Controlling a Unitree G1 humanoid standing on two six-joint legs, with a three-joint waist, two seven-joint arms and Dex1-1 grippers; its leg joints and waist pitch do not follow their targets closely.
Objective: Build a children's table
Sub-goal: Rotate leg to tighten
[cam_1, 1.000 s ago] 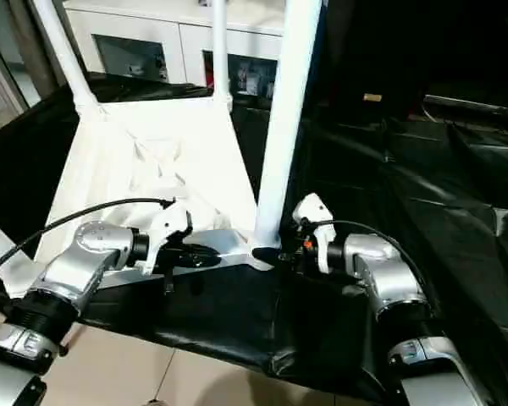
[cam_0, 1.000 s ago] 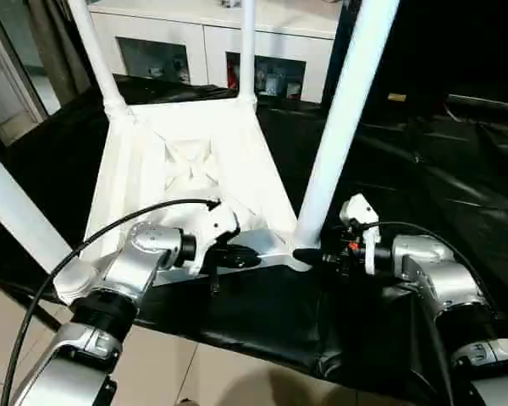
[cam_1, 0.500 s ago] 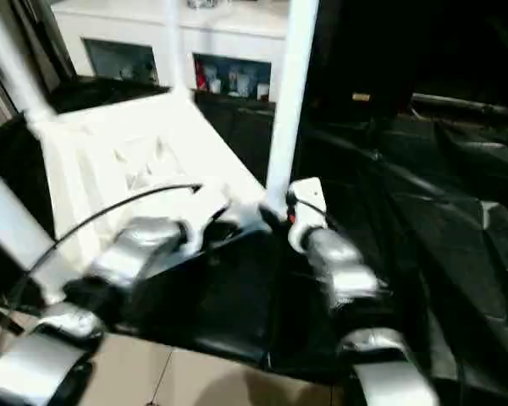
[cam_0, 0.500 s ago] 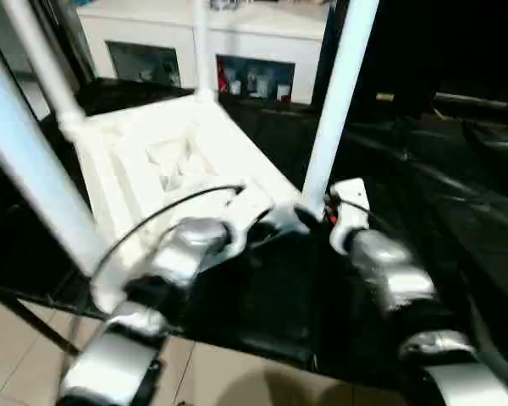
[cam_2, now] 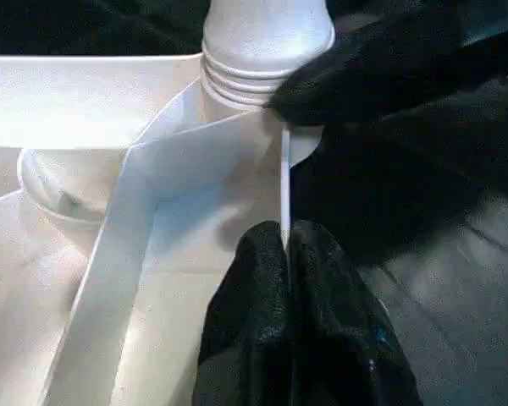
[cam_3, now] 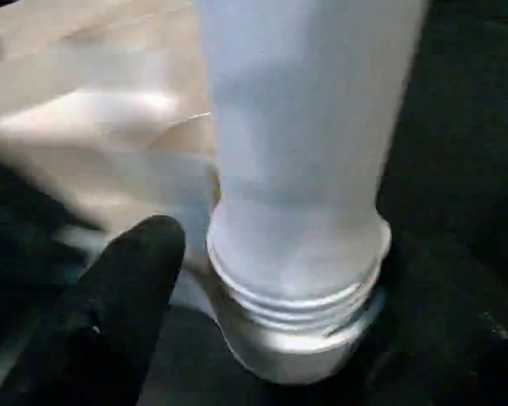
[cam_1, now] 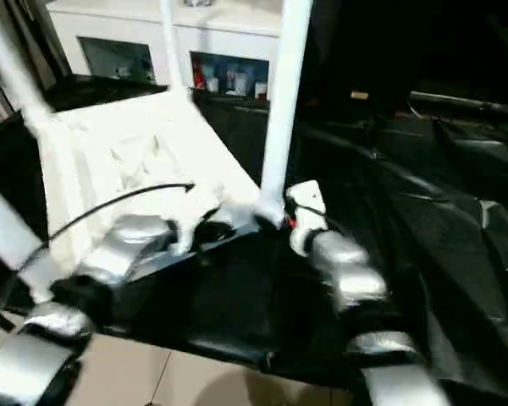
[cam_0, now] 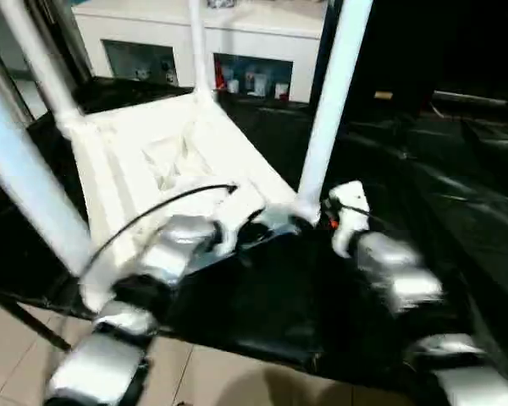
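Observation:
The children's table lies upside down, its white ribbed tabletop (cam_0: 178, 161) on a black sheet with white legs standing up from the corner sockets. My left gripper (cam_0: 258, 227) is shut on the thin rim of the tabletop (cam_2: 195, 161) next to the near right corner. The near right leg (cam_0: 326, 110) stands in that corner's socket, its threaded base (cam_3: 296, 288) showing. My right gripper (cam_0: 315, 222) is at this base, open. One black finger (cam_3: 127, 296) stands just beside the leg; the other finger is hidden.
A white cabinet (cam_0: 237, 34) with glass doors stands behind the work surface. The crumpled black sheet (cam_0: 423, 169) covers the surface to the right. Its front edge drops to a tiled floor (cam_0: 34, 355). Other legs (cam_0: 25, 186) rise at the left.
The table has turned, its far end swinging to the left. Both grippers remain at the near right corner. The left one still pinches the rim.

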